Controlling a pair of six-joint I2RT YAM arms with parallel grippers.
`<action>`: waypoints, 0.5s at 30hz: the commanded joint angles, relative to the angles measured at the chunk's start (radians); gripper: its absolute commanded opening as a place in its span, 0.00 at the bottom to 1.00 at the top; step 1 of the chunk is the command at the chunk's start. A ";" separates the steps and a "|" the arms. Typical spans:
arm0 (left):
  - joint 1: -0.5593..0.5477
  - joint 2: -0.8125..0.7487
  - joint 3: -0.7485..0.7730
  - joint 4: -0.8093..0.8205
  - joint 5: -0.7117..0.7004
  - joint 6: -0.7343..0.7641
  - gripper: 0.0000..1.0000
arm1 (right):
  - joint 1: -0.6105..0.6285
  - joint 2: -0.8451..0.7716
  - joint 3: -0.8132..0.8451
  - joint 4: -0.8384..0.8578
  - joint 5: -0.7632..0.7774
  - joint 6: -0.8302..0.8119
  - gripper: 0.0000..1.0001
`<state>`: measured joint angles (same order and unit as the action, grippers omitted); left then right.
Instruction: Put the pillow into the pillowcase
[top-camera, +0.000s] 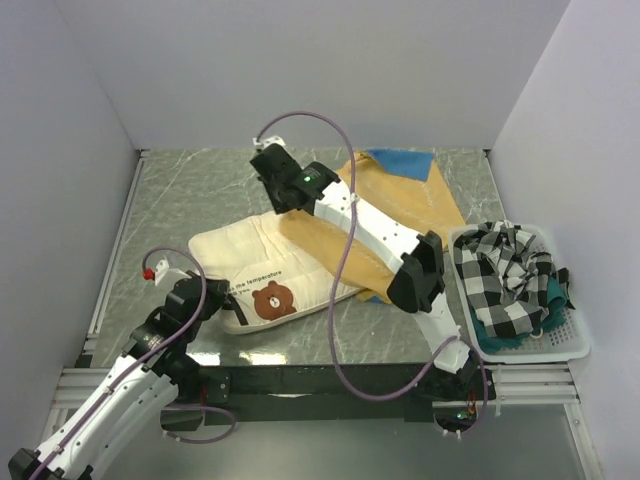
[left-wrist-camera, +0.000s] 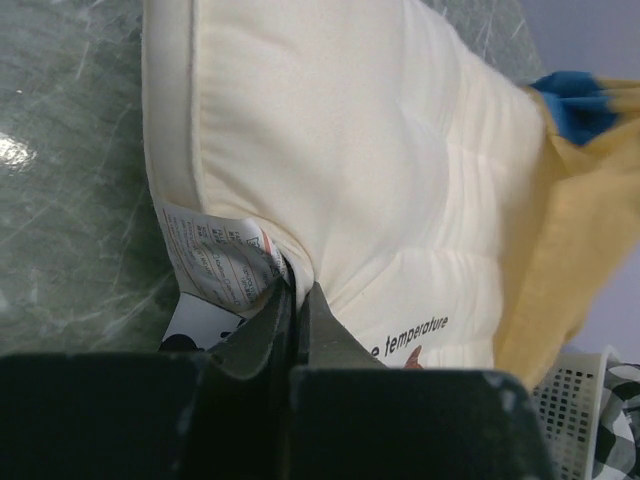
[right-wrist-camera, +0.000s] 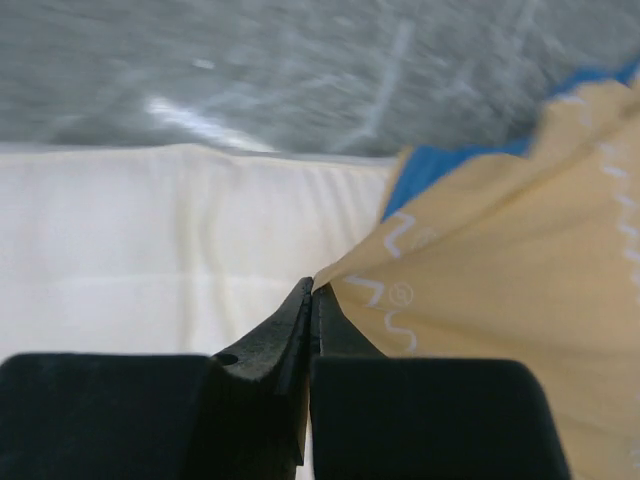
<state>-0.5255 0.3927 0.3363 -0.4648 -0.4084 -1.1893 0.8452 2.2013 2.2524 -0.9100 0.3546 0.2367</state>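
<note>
Left gripper (left-wrist-camera: 296, 292) is clamped on the near corner of the pillow (left-wrist-camera: 350, 150), right by its care label (left-wrist-camera: 220, 262). Right gripper (right-wrist-camera: 312, 292) is pinching the pillowcase (right-wrist-camera: 500, 290) edge, which is draped over the pillow's far end.

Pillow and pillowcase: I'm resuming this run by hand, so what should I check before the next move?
1. Is the left end effector shut on the pillow corner beside the care label? Ok.
2. Is the right end effector shut on the pillowcase edge? Ok.
3. Does the right end effector hold only one layer of the opening? Cannot tell.
4. Is the pillow's far end inside the pillowcase, not just under it? Cannot tell.
5. Is the pillow fully inside? Not ok, the bear print is exposed.
</note>
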 joint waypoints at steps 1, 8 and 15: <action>-0.008 -0.003 0.044 0.092 0.023 0.007 0.01 | 0.109 -0.137 0.134 0.020 -0.134 0.018 0.00; -0.008 -0.058 0.156 0.032 -0.107 -0.007 0.01 | 0.089 -0.184 -0.106 0.105 -0.137 0.049 0.00; -0.008 -0.041 0.285 -0.172 -0.280 -0.110 0.01 | -0.017 -0.355 -0.345 0.192 -0.082 0.058 0.61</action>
<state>-0.5285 0.3573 0.5449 -0.5945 -0.5648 -1.2221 0.8722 1.9999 1.9991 -0.8001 0.2607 0.2821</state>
